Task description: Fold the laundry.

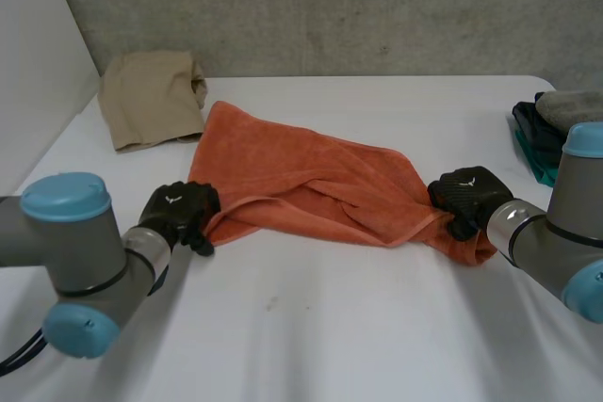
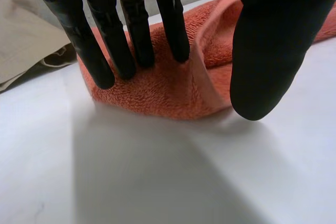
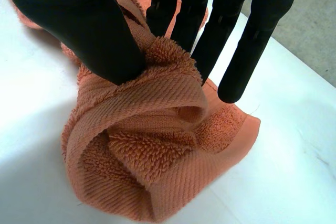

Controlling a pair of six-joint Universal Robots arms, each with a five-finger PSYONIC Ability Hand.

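Towel (image 1: 311, 185): one, orange terry, lying rumpled on the middle of the white table (image 1: 330, 327). Its long axis runs across the table from side to side, with one end towards each arm. The left end is wider and fans out towards the back wall. The right end narrows into a bunched wad. Loose folds cross the middle, and a hemmed edge runs along the near side.

The left hand (image 1: 177, 212) is at the towel's near left corner. In the left wrist view its straight fingers (image 2: 131, 35) lie on the pile of the towel (image 2: 168, 93), and the thumb (image 2: 268, 51) stands on the other side of a raised fold. The fold is pinched between them.

The right hand (image 1: 468, 195) is clamped on the right end. In the right wrist view the thumb (image 3: 79, 19) presses a thick twist of the towel (image 3: 152, 145) against the fingers (image 3: 252, 40). The rest of that end curls on the table under the palm, its ribbed border turned outward.

Both grey arms with light-blue caps come in from the near corners, one at each side.

One beige cloth (image 1: 151, 96) lies crumpled at the far left of the table, just beside the towel's far left corner. At the right edge sits a pile (image 1: 542, 143) of dark and teal things with something grey on top; how many it holds cannot be told.
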